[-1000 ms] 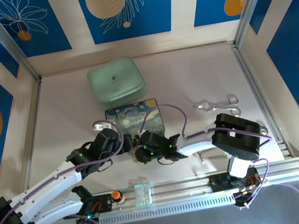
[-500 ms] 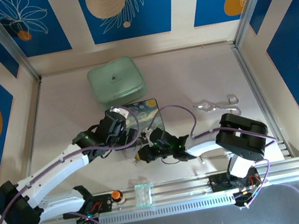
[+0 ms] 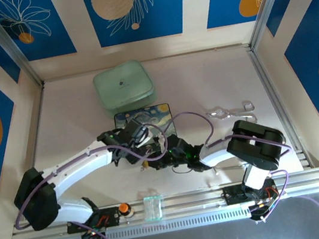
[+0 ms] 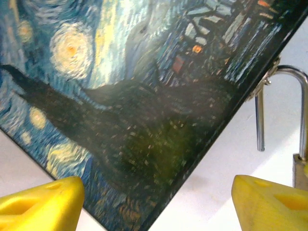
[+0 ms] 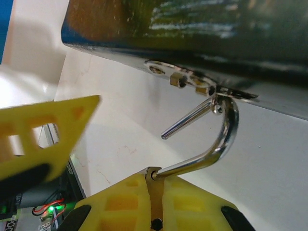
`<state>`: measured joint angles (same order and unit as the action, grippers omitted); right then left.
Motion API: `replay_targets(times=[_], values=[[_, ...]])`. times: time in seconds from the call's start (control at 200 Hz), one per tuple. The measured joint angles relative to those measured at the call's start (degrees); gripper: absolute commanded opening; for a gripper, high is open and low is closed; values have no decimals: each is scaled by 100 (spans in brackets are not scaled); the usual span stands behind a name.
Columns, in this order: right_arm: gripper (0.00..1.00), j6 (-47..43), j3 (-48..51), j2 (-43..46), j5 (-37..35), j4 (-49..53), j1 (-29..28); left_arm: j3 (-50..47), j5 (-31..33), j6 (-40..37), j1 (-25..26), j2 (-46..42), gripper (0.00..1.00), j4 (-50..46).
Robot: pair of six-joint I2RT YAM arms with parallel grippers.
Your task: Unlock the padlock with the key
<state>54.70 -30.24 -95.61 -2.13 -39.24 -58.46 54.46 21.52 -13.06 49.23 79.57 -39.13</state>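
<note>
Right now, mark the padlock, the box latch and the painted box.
padlock (image 5: 232, 126): right wrist view, bend of its silver shackle.
box latch (image 5: 179, 82): right wrist view, metal hardware on the box's edge.
painted box (image 4: 120, 96): left wrist view, middle of painted lid.

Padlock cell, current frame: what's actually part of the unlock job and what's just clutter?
In the job:
- padlock, shackle open, hooked through the latch of the painted box
- left gripper, jaws apart over the box
- right gripper, at the padlock

Lying about:
- mint green case, behind the box
- bent silver wire piece, right of the box
- small clear piece
</note>
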Motion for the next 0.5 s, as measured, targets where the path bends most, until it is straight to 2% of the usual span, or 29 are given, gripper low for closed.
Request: replay_targets(times=[0.325, 0.5], values=[[5, 282, 140, 149, -138, 9, 98, 76, 319, -149, 17, 608, 54, 577], [5, 409, 190, 411, -341, 424, 142, 181, 426, -205, 52, 769, 52, 634]])
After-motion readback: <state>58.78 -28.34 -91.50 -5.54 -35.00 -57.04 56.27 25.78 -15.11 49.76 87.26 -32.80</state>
